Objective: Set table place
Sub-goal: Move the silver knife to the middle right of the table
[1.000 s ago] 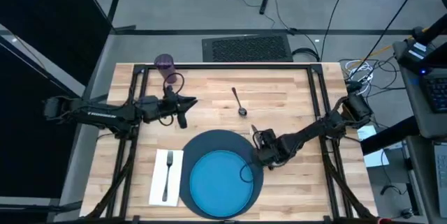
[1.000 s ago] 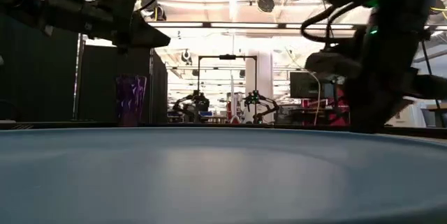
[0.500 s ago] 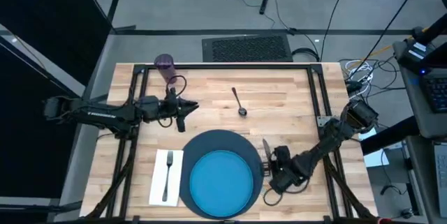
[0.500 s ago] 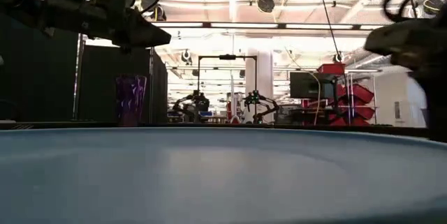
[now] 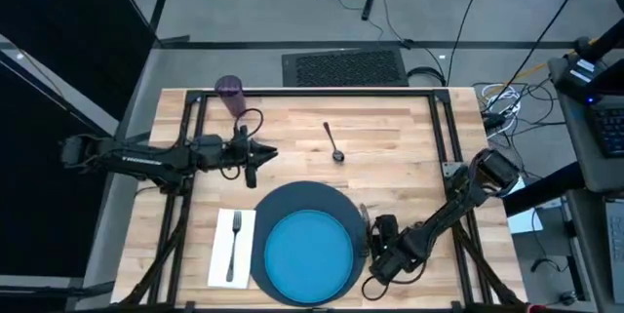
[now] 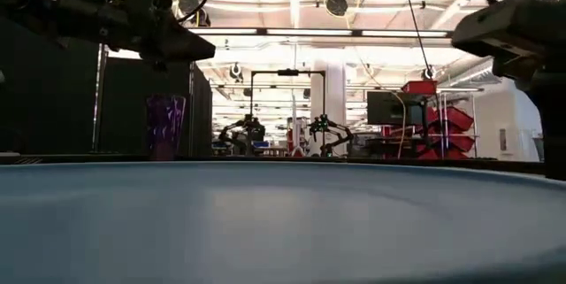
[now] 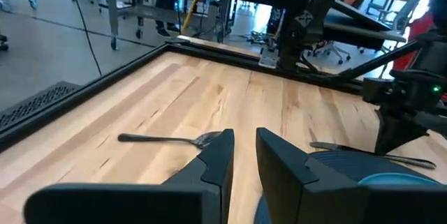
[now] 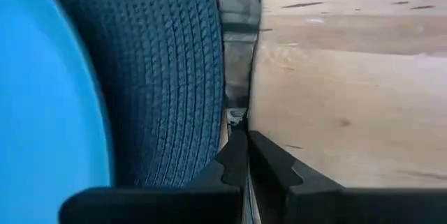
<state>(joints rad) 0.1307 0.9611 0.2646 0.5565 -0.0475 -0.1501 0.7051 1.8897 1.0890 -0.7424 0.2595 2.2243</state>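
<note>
Claw (image 8: 246, 155) of the right arm is low at the right edge of the dark slate-blue mat (image 5: 292, 201), near the front of the counter (image 5: 400, 133), and its fingers are closed on the knife (image 8: 237, 56), which lies flat along the mat's edge. The bright blue plate (image 5: 308, 253) sits on the mat, just beside this claw. On the other side of the mat, the fork (image 5: 234, 240) rests on the white napkin (image 5: 220, 254). The spoon (image 5: 332, 141) lies farther back, apart from the mat. The left claw (image 5: 255, 155) hovers above the counter behind the mat, its fingers narrow with nothing between them. The purple cup (image 5: 229, 89) stands at the back left corner.
</note>
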